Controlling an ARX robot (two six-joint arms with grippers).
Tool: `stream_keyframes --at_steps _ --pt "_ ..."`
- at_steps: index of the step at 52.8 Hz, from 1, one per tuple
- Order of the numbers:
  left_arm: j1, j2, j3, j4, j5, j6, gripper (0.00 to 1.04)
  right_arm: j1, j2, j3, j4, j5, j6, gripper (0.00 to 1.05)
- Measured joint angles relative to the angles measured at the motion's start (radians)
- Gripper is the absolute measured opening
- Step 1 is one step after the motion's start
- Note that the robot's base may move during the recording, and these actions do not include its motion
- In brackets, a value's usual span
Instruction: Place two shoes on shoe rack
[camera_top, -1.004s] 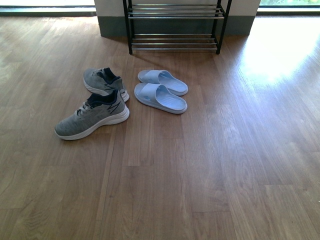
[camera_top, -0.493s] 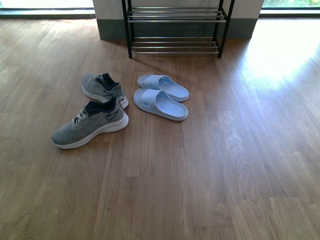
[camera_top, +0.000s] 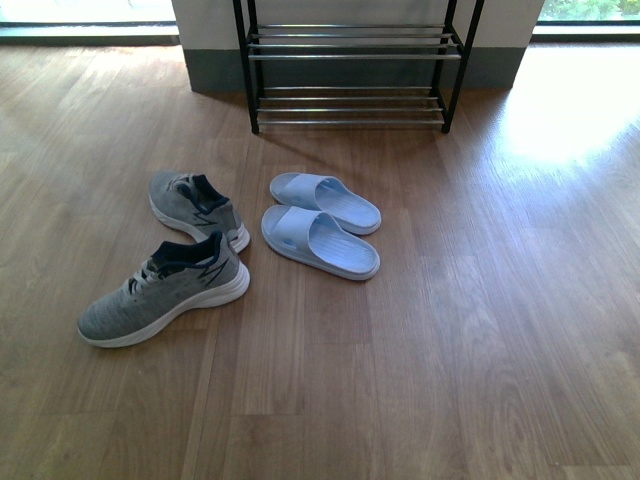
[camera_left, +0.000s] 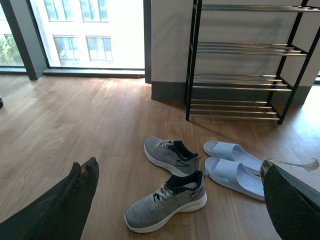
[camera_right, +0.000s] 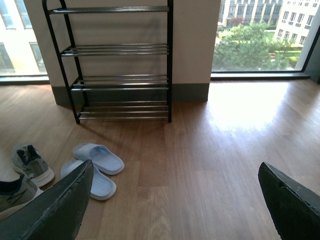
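**Four shoes on the floor in front of the rack, both sets of fingers spread and empty**

The shoe rack (camera_top: 350, 55) stands against a pale wall (camera_left: 170, 45) with a grey skirting, between two floor-length windows (camera_left: 90, 35). The wrist views show four shelves of chrome rods on it, and the shelves in view are bare. The front view takes in only the two lowest.

A strip of bare wooden floor (camera_top: 450, 350) lies between the rack and the shoes. Its planks run away from the robot, and a bright patch of daylight falls on them to the right of the rack. Trees (camera_right: 245, 47) and buildings show outside.

There are two grey sneakers and two pale blue slides, all upright on their soles. The slides lie side by side, the far slide (camera_top: 325, 202) nearest the rack and the near slide (camera_top: 320, 242) just beside it. To their left are the far sneaker (camera_top: 195, 208) and the near sneaker (camera_top: 165, 290). The sneakers' heels are close together and their toes angle apart; whether the heels touch I cannot tell.

The left fingers (camera_left: 70, 200) and the right fingers (camera_right: 55, 205) are spread wide, holding nothing, above the floor and well apart from the shoes.
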Motion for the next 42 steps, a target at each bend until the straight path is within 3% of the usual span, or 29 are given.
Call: stream_keyframes --at_steps 42 --pt "0.0 0.0 0.0 0.0 -0.002 0.0 0.95 0.0 0.002 0.0 0.0 0.0 0.0 0.96"
